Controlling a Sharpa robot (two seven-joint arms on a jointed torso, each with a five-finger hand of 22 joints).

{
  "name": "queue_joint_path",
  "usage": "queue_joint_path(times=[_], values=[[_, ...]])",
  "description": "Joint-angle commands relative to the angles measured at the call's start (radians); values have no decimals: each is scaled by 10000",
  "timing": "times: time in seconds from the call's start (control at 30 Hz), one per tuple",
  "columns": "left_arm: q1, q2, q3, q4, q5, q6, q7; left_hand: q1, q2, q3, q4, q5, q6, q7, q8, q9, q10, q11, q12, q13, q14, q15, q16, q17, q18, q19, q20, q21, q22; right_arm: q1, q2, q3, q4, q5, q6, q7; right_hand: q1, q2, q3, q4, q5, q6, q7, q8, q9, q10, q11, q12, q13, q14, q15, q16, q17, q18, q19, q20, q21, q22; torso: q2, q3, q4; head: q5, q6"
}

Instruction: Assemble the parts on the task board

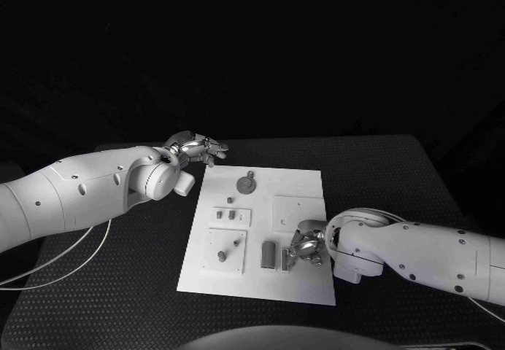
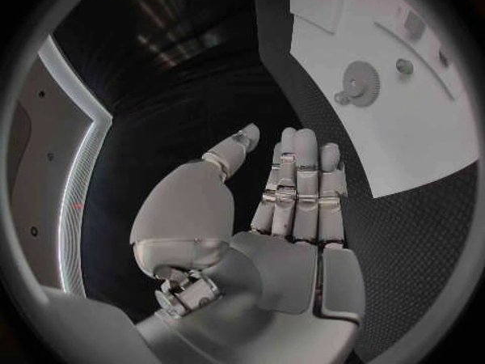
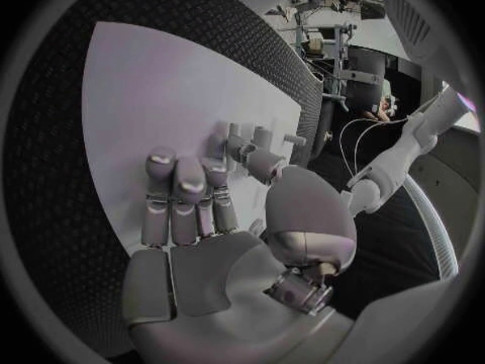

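Hovering off the far left corner of the task board [image 1: 300, 186], the left hand [image 1: 197, 149] holds nothing, fingers straight and apart, with the gear-shaped part [image 1: 247, 183] near it on the board. Further right, the right hand [image 1: 309, 246] hangs over the board's right part, fingers loosely curled and empty, just beside the upright parts [image 1: 276, 257], so it looks the nearer one for them.

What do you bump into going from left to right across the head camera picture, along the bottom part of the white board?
Small plate with a peg → grey block → right hand.
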Motion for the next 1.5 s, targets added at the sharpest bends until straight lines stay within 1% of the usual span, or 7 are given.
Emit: queue_joint_path(times=[0.03,0.4,0.5,0.7,1.1,1.4,1.5], values=[[13,8,6,15,-41,-11,50,-80,-36,-18,30,-34,-94,7,35,-16,-34,31,-1,10,62,7,-53,9,-90,5,-444,-45,59,-38,-22,-19,-6,-166,43,128,-23,81,-1,-51,-58,70,-18,-5,-9,46,-8,9,1,-5,-42,-11,-2,440,-10,73,28,-9,-3,-2,2,-8,8],[13,25,6,-93,12,-60,99,-88,-46,-24,33,-38,-98,9,35,-19,-37,32,-2,10,59,8,-56,11,-92,5,-442,-47,62,168,-811,47,422,627,877,790,-1937,-1921,-1090,1117,-13,-362,100,-237,-151,-199,105,-91,33,-91,-10,-88,-33,440,-58,131,-48,-105,-28,-5,1,-46,252],[12,45,5,-132,47,-126,96,-101,-68,-31,36,-43,-103,12,37,-24,-46,39,-7,8,18,18,-88,3,-96,-10,-437,-62,63,247,-1017,225,423,737,1036,988,-2550,-1275,-2806,304,1337,-732,176,-305,-81,-553,167,-22,166,-370,76,-73,82,440,-443,-5,-126,-63,-46,-8,-1,-164,513],[13,120,5,-339,374,-133,152,-174,-148,-49,63,-59,-94,4,67,-38,-64,69,-7,7,-165,68,-258,-47,-137,-158,-386,-193,48,599,-1310,765,-131,1422,1309,2322,-2598,-1127,-3186,-138,1292,-1363,385,-603,-179,-849,365,-149,117,-630,222,-261,34,440,-703,43,-354,-167,-164,5,-69,-166,1146],[143,584,18,-1397,1099,683,672,-328,-127,94,19,-187,-253,-149,158,-43,-334,136,-54,-105,-990,852,-2847,-973,-175,-1105,346,-1182,-218,962,-77,1580,-4294,4129,217,6346,-1198,149,-3243,-765,1738,-1476,587,-507,-66,-1946,601,-1774,-1151,-1957,521,-2159,-1088,95,-2164,814,-1906,-880,-816,-41,-299,-111,2576],[143,1330,36,-2934,1940,1594,1092,-1146,-223,-772,-171,-605,-1164,-406,-162,-208,-2268,84,-104,-914,-2594,1340,-5032,-1322,-381,-2376,885,-2381,-616,681,1028,2294,-6817,5372,-429,7595,-810,167,-2677,-661,1533,-2318,867,-690,-161,-3094,1801,-7316,-5914,-4851,2641,-7324,-4352,-864,-5849,2028,-5662,-2660,-1074,1,-320,52,3237],[123,1378,40,-3150,1966,1925,1430,-1453,-249,-1110,-279,-650,-1709,-603,-404,-300,-3210,41,-109,-1311,-3441,1509,-5652,-1494,-381,-3202,1287,-3019,-854,484,1285,2625,-7215,5660,-689,7829,-761,126,-2699,-530,1486,-2647,710,-695,-214,-3054,1788,-8766,-7254,-5280,2748,-8390,-5268,-873,-6091,2236,-6362,-3120,-1117,13,-360,93,3232]])
